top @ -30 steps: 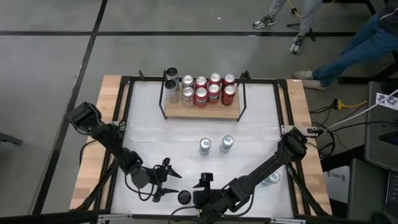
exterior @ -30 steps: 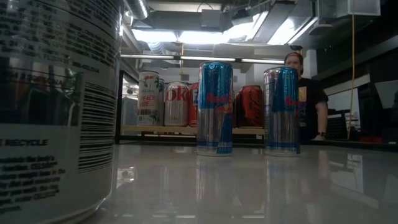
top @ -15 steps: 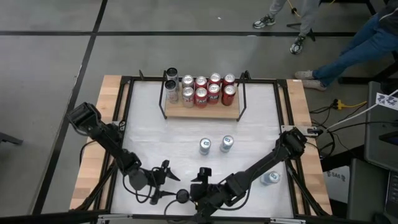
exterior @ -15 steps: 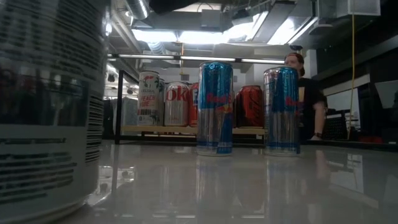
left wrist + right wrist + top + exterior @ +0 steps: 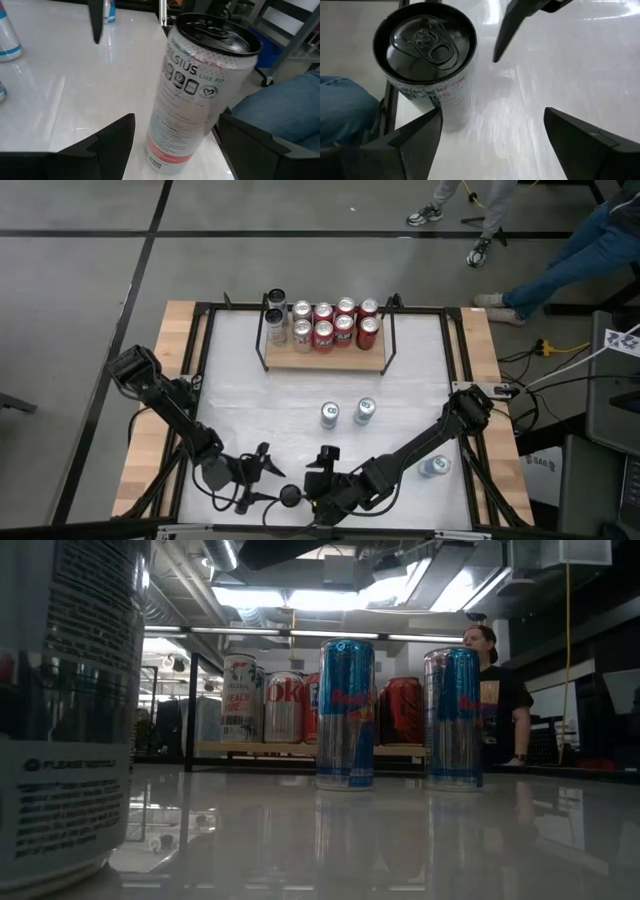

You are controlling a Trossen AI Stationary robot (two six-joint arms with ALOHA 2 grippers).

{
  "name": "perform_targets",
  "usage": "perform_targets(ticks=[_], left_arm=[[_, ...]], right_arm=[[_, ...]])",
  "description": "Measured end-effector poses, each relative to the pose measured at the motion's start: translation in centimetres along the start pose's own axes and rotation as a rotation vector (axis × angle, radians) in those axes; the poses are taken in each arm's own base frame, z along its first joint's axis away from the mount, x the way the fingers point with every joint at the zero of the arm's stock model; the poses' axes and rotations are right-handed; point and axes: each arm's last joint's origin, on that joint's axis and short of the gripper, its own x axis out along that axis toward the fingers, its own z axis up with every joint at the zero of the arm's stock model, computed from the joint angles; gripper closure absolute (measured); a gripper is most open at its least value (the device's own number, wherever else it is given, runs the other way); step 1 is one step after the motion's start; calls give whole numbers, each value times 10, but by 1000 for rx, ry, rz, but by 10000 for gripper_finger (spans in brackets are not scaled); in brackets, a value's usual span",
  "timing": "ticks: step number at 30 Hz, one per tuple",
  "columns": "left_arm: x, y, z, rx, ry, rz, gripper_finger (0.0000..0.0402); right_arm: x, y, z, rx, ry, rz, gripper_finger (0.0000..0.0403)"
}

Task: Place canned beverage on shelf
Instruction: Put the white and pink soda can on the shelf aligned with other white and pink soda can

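Lower left of the high view: left gripper sits low near the table's near edge, fingers spread, with the black-topped can just to its right. In the left wrist view that can stands upright between the two dark fingers, but neither pad is seen pressing it, so nothing is pinched yet. Lower centre: right gripper hovers just beside the same can on its other side, fingers wide apart and holding nothing; its wrist view looks down on the can's lid, with the can off to one side of the gap between the jaws. In the low view the can fills the left edge of the frame, base on the table. Middle of the high view: two blue cans stand side by side. Upper centre: the shelf holds rows of cans, with bare board only along its front and right. Risks, as I judge them: both grippers crowd one can, so fingers may collide or knock it over; it stands close to the near table edge and could roll off; and the carry to the shelf passes the blue cans, which a low swing would topple.
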Motion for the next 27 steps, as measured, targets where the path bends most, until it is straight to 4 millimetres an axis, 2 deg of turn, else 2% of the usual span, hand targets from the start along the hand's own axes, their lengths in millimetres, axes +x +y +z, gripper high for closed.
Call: perform_targets(ticks=[27], left_arm=[[-2,-5,0,-24,-13,-28,118]], right_arm=[[4,-8,4,15,-15,-39,65]])
